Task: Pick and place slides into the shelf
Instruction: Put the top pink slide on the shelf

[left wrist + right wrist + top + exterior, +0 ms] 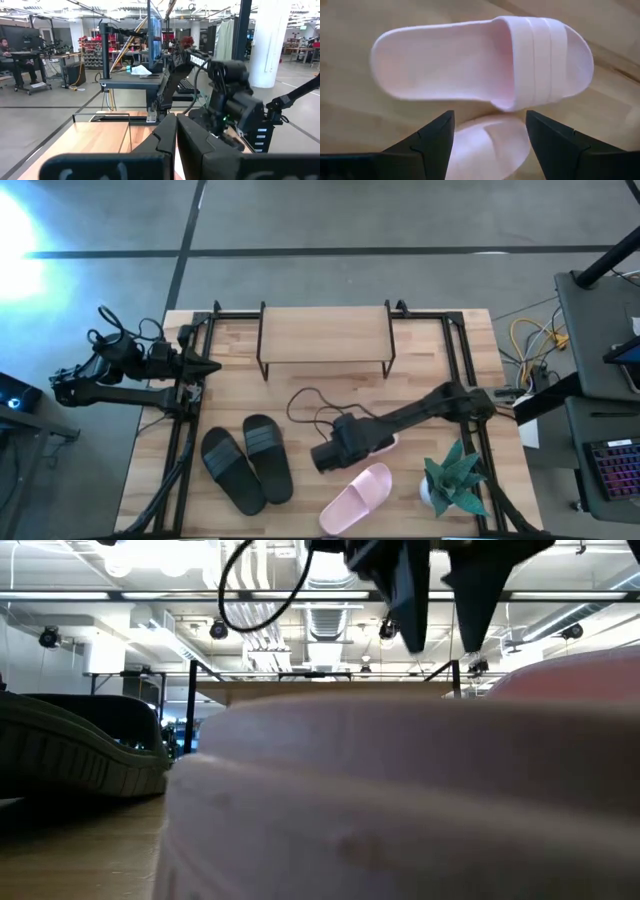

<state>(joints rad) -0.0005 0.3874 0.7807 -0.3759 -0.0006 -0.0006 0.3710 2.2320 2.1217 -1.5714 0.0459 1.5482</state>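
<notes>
Two black slides (232, 471) (268, 457) lie side by side on their soles at the table's near left; one black slide (80, 750) shows in the low view. One pink slide (357, 498) (485, 65) lies on its sole near the near edge and fills the low view (400, 800). The second pink slide (388, 442) (490, 147) lies mostly hidden under my right arm. My right gripper (320, 459) (490, 125) (445, 615) hangs open above it, touching nothing. The shelf (325, 335) stands at the far edge. My left gripper (205, 367) (175, 140) waits shut at the table's left.
A small potted plant (455, 480) stands at the near right corner, close to the right arm. A black metal frame (455, 350) runs along the table's sides. A loose cable (310, 405) loops over the table between shelf and right gripper.
</notes>
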